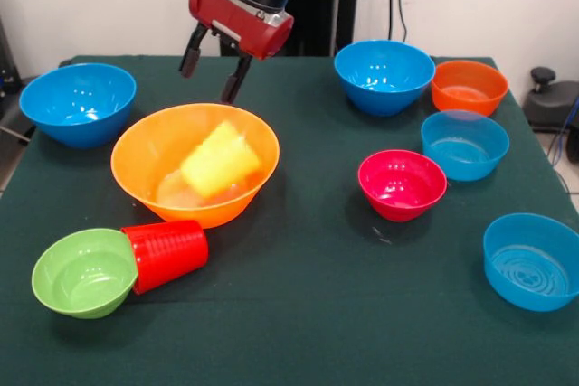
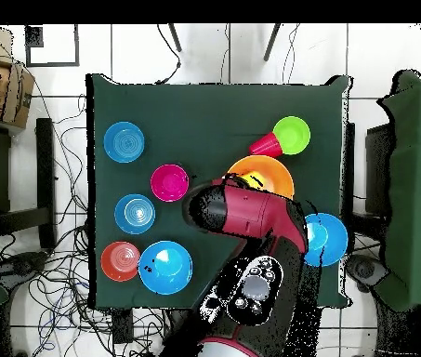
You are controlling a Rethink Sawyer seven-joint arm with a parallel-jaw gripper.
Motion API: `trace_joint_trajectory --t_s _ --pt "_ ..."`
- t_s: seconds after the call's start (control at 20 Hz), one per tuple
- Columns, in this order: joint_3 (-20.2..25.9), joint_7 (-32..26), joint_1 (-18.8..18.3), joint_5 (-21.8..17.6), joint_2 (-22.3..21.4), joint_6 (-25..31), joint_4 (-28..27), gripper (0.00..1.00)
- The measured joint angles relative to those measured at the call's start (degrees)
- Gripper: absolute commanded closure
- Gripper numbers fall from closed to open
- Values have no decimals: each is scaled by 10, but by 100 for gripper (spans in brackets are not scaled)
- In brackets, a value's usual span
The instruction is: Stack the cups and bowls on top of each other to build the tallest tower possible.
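Two cups and eight bowls sit on the dark green surface (image 1: 308, 314). The gripper (image 1: 213, 67) hangs just above the far rim of the big yellow-orange bowl (image 1: 145, 155), with its two dark fingers (image 1: 192, 51) spread apart and nothing between them. Right below it and a bit nearer to the front camera, the yellow cup (image 1: 220, 160) is inside that big bowl. The cup looks blurry and tipped over on a slant, so it may be falling or rolling. It is hard to tell which end is the mouth.

The red cup (image 1: 167, 253) lies on its side next to the big bowl, and its open end rests against the outside of the light green bowl (image 1: 77, 273). Its long side runs across the front view. It will likely need standing up before it can go on the tower.

One deep blue bowl (image 1: 77, 101) sits alone on one side. On the other side are the second deep blue bowl (image 1: 384, 74), the orange bowl (image 1: 469, 86), two pale blue bowls (image 1: 464, 144) (image 1: 534, 261) and the pink-red bowl (image 1: 402, 183), all apart except the first two, which touch.

From overhead, the red arm (image 2: 251, 218) covers much of the big bowl. Cables lie on the tiled floor (image 2: 65, 297) around the surface.
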Motion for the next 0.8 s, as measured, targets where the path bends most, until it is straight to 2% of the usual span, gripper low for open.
trace_joint_trajectory --t_s 0.8 --pt "-6 3 -5 17 -1 0 0 0"
